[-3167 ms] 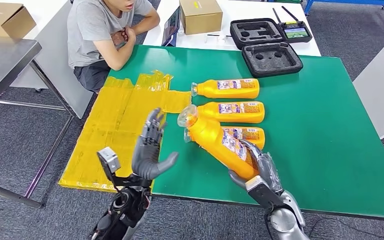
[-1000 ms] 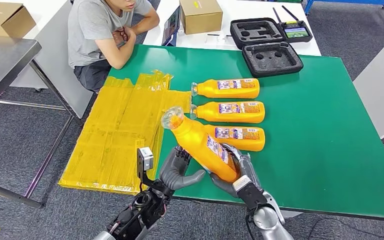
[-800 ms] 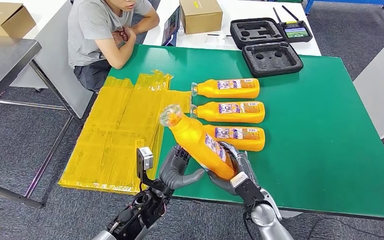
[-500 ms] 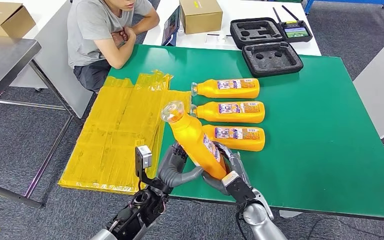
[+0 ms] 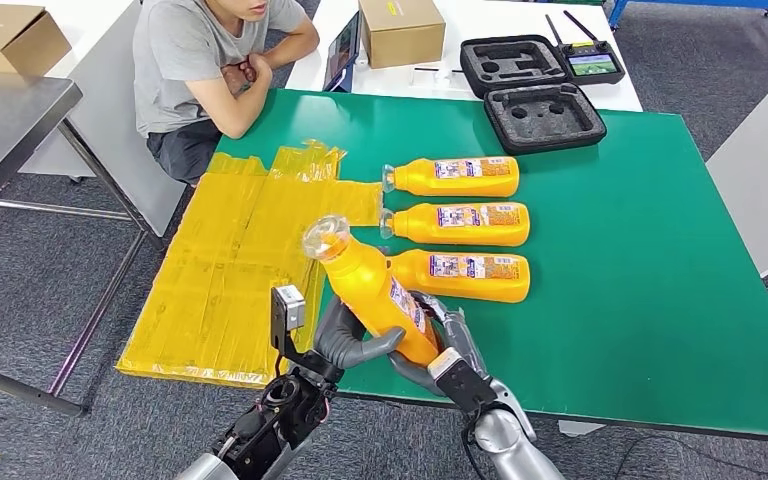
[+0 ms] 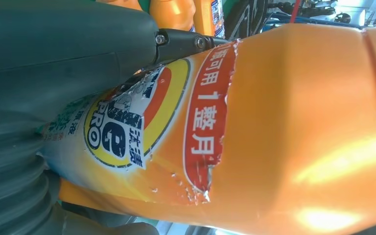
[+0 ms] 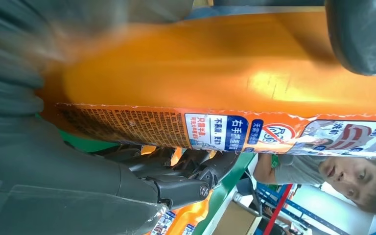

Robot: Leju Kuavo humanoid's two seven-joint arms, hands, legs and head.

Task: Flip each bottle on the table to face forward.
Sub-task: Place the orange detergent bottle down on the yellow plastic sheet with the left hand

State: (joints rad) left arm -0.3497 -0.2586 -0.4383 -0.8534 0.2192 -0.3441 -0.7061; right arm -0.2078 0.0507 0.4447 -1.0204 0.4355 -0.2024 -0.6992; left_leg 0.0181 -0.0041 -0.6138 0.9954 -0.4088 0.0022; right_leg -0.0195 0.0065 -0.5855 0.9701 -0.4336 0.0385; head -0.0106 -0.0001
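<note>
Head view: my right hand (image 5: pixel 438 345) wraps fingers around a tilted orange bottle (image 5: pixel 368 292) above the bench's (image 5: pixel 640 300) near edge, my left hand open against it. Mistimed release could drop it off the edge.

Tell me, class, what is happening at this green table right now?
A humanoid robot holds one orange bottle tilted above the near edge of the green table, the left hand open against it and the right hand gripping its lower body, cap end raised. Three more orange bottles lie side by side on the table, labels up. A person sits at the far corner, watching, beside yellow plastic sheets.
</note>
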